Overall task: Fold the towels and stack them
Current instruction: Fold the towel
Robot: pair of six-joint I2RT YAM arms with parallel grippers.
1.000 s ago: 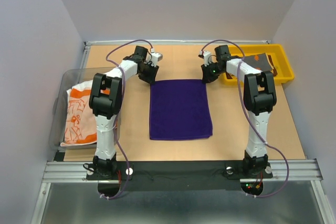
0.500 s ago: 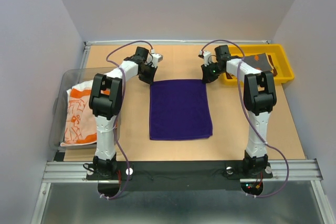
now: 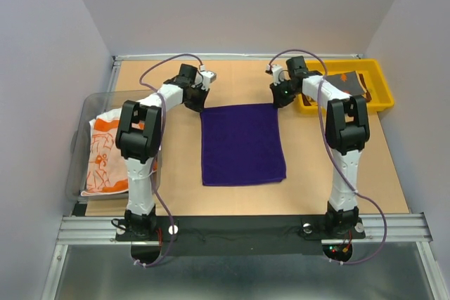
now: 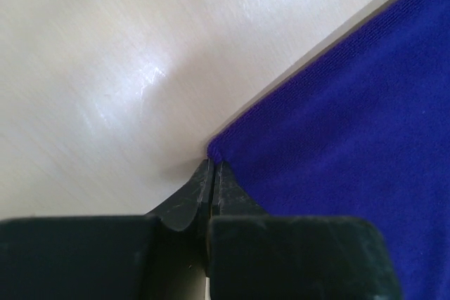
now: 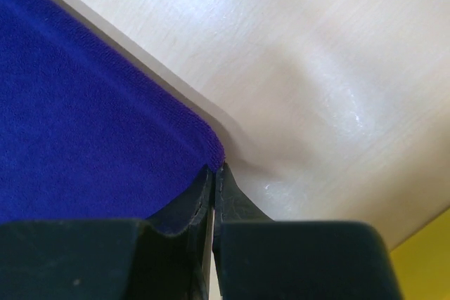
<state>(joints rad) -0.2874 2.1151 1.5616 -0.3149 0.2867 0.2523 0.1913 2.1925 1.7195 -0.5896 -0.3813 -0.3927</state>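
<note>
1. Leftmost, a clear bin holds the orange-and-white towel.
2. Left tool pinches the purple towel's far-left corner; the towel lies mid-desk.
3. Right tool pinches the far-right corner.
4. Far right, a yellow tray holds dark and orange cloth, unclear.

Both arms rise from their bases at the near edge, at about 7 and 5 o'clock in the overhead view, and reach toward the far side, elbows raised and forearms angled inward. The left pincer sits at roughly 11 o'clock, wrist tipped downward, its two black fingers pressed together, pinching the corner of the purple towel. The right pincer sits at about 1 o'clock, likewise tipped down, its fingers closed tight on the towel's other far corner. The two pincers are level with each other.
</note>
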